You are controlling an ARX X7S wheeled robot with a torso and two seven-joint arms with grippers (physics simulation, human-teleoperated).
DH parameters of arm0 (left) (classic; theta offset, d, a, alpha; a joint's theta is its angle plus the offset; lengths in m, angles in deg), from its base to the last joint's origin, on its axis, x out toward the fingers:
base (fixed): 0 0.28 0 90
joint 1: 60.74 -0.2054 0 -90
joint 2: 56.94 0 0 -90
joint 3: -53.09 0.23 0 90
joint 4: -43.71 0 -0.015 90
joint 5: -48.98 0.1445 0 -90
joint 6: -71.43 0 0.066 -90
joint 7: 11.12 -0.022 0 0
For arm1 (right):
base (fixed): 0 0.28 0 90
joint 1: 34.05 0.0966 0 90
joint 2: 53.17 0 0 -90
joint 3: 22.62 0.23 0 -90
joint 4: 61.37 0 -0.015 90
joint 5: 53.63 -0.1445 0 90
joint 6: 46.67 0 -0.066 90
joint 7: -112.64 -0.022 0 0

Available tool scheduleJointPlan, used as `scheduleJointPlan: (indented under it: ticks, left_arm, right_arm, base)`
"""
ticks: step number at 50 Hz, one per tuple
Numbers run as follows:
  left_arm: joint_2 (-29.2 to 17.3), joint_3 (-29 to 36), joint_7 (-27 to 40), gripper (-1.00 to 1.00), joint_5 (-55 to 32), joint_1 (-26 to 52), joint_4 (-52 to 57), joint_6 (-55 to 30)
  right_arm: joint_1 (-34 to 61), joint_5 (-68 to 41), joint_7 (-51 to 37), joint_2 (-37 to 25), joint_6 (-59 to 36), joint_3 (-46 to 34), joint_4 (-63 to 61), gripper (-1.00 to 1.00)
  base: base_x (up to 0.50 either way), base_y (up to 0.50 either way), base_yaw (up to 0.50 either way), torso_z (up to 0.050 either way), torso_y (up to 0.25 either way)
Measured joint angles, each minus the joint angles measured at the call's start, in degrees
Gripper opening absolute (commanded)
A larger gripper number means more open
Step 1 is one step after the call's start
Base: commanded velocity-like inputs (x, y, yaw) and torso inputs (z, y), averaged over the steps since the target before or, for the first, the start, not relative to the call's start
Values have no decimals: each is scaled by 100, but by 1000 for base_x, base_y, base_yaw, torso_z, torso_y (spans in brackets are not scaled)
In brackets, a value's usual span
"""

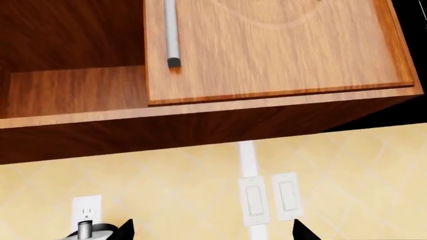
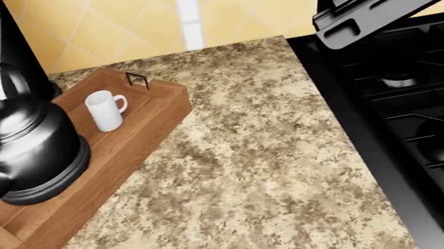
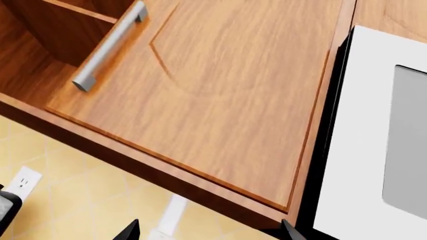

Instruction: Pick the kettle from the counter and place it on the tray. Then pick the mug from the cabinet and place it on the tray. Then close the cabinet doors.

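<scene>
Counter (image 2: 241, 182): bare granite nearest me. Tray (image 2: 81, 202) at its left end holds kettle (image 2: 32, 153), with mug (image 2: 104, 110) just beyond. Overhead, one cabinet door (image 1: 273, 50) shut, the neighbouring bay open. My left claw (image 1: 213, 231) and right claw (image 3: 210, 231): both spread, empty.

The kettle (image 2: 27, 147) and mug (image 2: 104, 110) stand in the tray (image 2: 131, 146) on the counter (image 2: 250, 181), left of the stove (image 2: 437, 115).
</scene>
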Motion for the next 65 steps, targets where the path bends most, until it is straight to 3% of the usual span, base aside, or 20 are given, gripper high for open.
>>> scheduleJointPlan:
  ticks: [38,65]
  left_arm:
    - [-121,351,102,100,26,321,-2,-20]
    - [-96,320,55,100,69,286,-29,-2]
  right_arm:
    - [-495,217,30,-214,240,194,-180,100]
    - [-528,234,-22,-236,319,175,-200,100]
  base:
    - [0,145,0,0,0]
    - [0,297,0,0,0]
